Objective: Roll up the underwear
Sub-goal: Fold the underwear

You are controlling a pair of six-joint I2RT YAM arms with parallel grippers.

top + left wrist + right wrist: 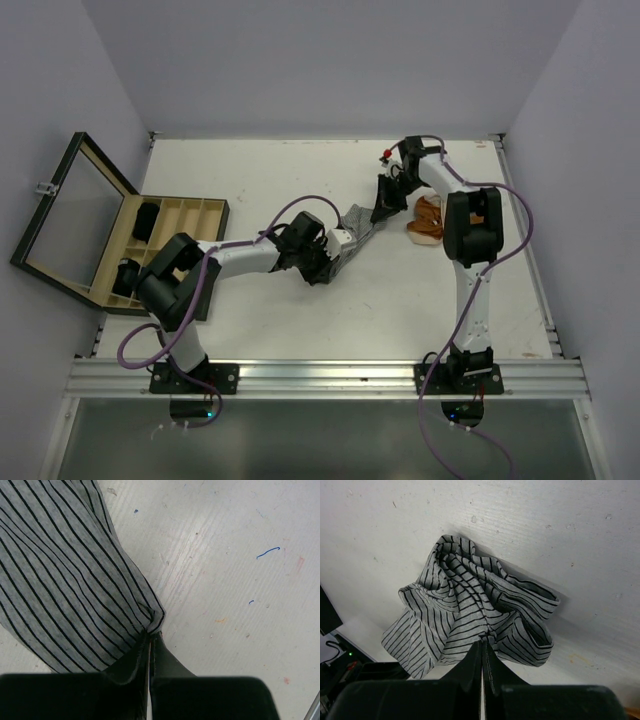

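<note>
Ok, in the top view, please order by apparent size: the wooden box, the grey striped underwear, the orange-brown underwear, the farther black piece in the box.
1. wooden box, clearly largest
2. grey striped underwear and orange-brown underwear: look alike, both partly covered, so unranked
3. black piece, smallest

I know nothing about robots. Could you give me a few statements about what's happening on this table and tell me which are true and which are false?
1. The left gripper and the right gripper are both shut on the grey striped underwear. True.
2. The glass lid of the wooden box is closed. False: it stands open, tipped back to the left.
3. The orange-brown underwear lies on the table, held by neither gripper. True.
4. The striped underwear is packed in the box. False: it is out on the table, between the two grippers.
</note>
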